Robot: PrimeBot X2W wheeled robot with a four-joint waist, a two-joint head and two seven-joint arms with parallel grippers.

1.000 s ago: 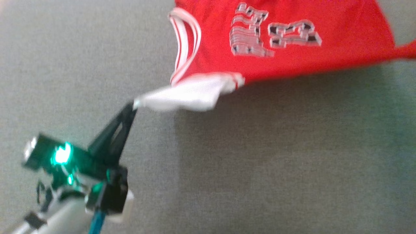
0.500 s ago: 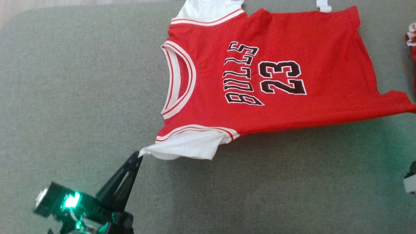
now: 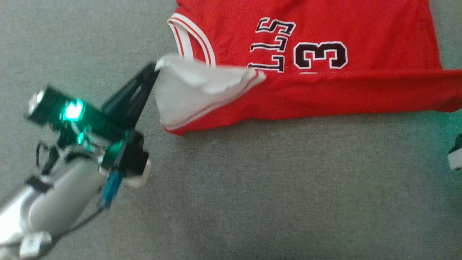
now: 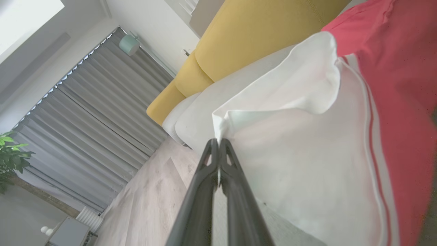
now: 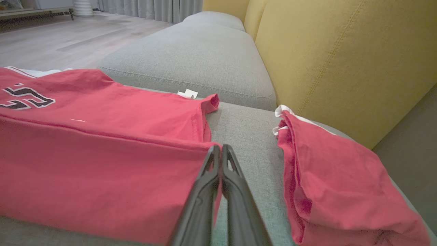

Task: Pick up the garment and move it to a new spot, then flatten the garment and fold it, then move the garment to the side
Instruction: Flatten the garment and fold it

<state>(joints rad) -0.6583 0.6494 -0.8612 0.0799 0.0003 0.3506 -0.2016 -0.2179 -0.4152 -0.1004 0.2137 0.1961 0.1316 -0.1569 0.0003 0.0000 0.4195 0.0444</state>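
The garment is a red basketball jersey (image 3: 325,86) with white sleeves and black lettering, spread on a grey sofa cushion (image 3: 252,187). Its near long edge is lifted and folded over towards the far side. My left gripper (image 3: 156,67) is shut on the corner of the white sleeve (image 3: 191,90); the left wrist view shows the white cloth (image 4: 290,147) pinched at the fingertips (image 4: 218,141). My right gripper (image 5: 221,147) is shut on the jersey's red hem corner (image 5: 184,150), holding that edge above the cushion. In the head view a bit of the right gripper's body (image 3: 455,157) sits at the right edge.
A second red garment (image 5: 334,177) lies folded against the yellow sofa back (image 5: 341,61), just right of my right gripper. Another grey seat cushion (image 5: 191,58) lies beyond the jersey. Wooden floor (image 4: 153,198) and grey curtains (image 4: 95,130) lie past the sofa.
The head camera has shifted between frames. My left gripper has carried the white sleeve up and over the jersey, so the near edge now covers the lower part of the lettering.
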